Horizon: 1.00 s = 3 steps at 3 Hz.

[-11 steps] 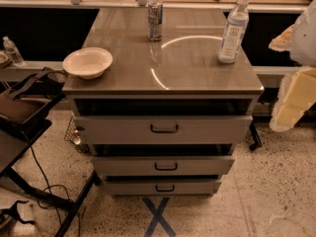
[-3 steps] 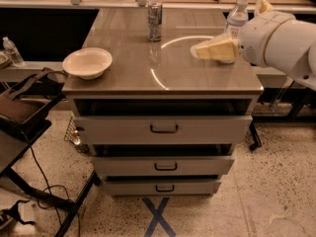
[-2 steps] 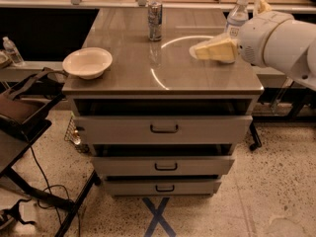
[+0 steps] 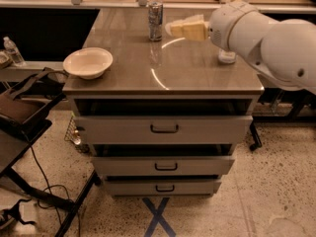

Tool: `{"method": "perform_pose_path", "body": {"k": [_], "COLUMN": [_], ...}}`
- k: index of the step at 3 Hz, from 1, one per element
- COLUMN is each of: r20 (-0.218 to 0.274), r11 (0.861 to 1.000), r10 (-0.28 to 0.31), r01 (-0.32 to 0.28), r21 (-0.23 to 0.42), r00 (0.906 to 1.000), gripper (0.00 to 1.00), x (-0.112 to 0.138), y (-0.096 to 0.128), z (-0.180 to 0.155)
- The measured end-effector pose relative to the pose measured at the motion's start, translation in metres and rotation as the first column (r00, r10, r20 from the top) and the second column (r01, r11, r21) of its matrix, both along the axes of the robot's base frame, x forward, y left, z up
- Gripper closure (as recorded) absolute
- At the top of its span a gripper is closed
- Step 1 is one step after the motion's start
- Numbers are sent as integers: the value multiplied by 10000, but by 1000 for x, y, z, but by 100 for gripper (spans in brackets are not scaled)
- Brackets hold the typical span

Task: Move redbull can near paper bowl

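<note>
The redbull can (image 4: 155, 21) stands upright at the back middle of the brown countertop (image 4: 187, 70). The paper bowl (image 4: 88, 62) sits at the front left corner of the same top. My gripper (image 4: 173, 29) reaches in from the right on a large white arm (image 4: 266, 38). Its cream-coloured fingers (image 4: 190, 29) point left, just right of the can and above the surface. The can is not held.
A clear water bottle is mostly hidden behind the arm; only its base (image 4: 227, 57) shows at the right. Three drawers (image 4: 163, 128) sit below the top. A dark cart (image 4: 19, 112) with cables stands at the left. A small bottle (image 4: 12, 51) is at far left.
The arm has swung in from the right and moved left and back across the top. The gripper is now close beside the can and the arm covers the water bottle.
</note>
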State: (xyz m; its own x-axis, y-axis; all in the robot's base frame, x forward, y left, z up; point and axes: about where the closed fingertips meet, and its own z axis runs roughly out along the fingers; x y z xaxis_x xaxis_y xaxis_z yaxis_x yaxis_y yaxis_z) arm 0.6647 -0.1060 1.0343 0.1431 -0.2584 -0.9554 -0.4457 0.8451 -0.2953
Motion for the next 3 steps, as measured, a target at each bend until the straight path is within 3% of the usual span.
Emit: {"method": "perform_pose_path", "body": {"k": [1, 2, 3], "r20": [216, -88, -755], "r11": [9968, 9920, 9885], "r10": [-117, -115, 193], "r01": [100, 125, -77], "r21": [792, 1256, 1507], "r00": [9997, 9999, 9970], "gripper": [0, 0, 0], "x": [33, 75, 134], "y": [19, 30, 37], "z": [1, -4, -18]}}
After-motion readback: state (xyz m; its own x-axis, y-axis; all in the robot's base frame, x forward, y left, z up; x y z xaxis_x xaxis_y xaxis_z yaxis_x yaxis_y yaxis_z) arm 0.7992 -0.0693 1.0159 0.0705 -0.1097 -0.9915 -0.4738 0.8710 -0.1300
